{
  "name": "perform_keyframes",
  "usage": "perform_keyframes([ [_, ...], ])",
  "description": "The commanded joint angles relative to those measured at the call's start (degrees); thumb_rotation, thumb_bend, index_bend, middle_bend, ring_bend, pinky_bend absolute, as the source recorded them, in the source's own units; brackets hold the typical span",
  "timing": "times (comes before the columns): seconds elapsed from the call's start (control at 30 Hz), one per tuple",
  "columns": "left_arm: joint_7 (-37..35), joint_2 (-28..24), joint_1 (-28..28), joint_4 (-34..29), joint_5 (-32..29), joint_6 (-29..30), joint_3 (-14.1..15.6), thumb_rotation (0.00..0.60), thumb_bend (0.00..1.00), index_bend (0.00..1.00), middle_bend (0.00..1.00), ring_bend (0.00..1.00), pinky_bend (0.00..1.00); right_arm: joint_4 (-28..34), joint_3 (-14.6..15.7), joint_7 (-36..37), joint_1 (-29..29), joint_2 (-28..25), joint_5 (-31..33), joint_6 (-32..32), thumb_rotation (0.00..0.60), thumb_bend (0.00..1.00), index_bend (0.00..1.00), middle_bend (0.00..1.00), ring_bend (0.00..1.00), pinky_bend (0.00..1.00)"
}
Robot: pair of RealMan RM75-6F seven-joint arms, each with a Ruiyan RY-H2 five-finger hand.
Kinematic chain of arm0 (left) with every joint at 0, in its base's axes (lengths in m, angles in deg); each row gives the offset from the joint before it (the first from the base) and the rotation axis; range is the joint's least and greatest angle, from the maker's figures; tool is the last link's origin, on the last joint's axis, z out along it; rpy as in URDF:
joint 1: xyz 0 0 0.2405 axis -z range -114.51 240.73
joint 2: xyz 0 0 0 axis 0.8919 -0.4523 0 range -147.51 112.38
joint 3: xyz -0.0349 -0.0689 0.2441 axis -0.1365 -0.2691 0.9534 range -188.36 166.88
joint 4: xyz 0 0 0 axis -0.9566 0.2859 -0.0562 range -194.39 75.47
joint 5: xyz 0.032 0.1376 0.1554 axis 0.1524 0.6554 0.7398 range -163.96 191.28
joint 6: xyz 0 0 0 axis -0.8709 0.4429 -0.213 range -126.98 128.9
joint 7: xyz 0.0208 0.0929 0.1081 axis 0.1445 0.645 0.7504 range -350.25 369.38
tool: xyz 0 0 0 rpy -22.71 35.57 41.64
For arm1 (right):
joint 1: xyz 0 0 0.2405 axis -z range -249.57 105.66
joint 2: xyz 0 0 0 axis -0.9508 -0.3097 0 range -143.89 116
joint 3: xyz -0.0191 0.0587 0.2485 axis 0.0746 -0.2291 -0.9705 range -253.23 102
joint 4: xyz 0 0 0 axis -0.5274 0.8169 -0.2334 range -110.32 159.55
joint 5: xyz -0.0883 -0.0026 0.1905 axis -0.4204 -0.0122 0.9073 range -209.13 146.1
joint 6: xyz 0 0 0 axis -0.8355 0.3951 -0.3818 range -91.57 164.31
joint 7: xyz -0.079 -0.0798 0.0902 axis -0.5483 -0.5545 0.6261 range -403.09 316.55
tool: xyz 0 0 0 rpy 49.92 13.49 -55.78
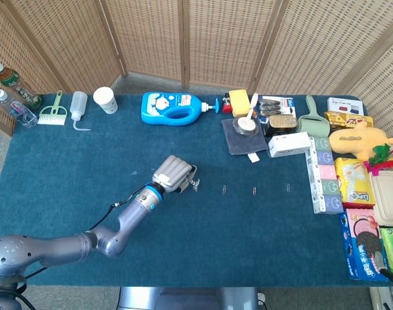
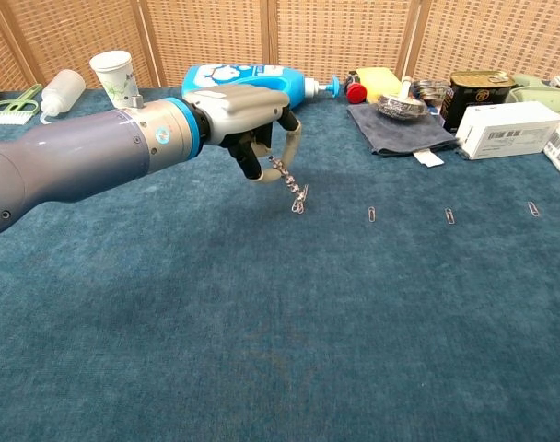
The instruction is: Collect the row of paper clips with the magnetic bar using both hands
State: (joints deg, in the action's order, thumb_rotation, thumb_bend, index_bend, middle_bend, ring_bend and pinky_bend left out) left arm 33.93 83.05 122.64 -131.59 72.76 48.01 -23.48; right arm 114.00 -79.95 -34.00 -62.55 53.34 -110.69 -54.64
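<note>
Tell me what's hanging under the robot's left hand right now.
A small cluster of paper clips dangles from the left hand above the blue cloth. The magnetic bar itself sticks out below the fingers.
</note>
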Motion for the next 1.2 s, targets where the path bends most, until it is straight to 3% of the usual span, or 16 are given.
perform_keyframes([
  [0.03,-1.1,-0.2,-0.2,-0.5,0.5,-0.1,0.0,0.6,0.51,0.63,1.0,1.0,1.0,0.1,0.0,-0.1,0.0,0.0,0.0,0.1,0.6,0.39,0.01,0.05,0.0,0.09],
  [0.23,-3.7,-0.4,-0.9,-0.8,1.3,-0.3,0.2,0.6,0.51,0.63,1.0,1.0,1.0,0.4,-0.1,-0.6,-0.3,0.0,-0.2,0.2,0.6,0.39,0.01,0.05,0.0,0.09],
  [1.2,-7.1,7.1,0.9,10.2,5.3,2.5,-2.4,0.6,0.51,0.63,1.0,1.0,1.0,1.1,-0.3,-1.3,0.1,-0.2,0.3,0.2,0.6,0.39,0.01,0.05,0.0,0.09],
])
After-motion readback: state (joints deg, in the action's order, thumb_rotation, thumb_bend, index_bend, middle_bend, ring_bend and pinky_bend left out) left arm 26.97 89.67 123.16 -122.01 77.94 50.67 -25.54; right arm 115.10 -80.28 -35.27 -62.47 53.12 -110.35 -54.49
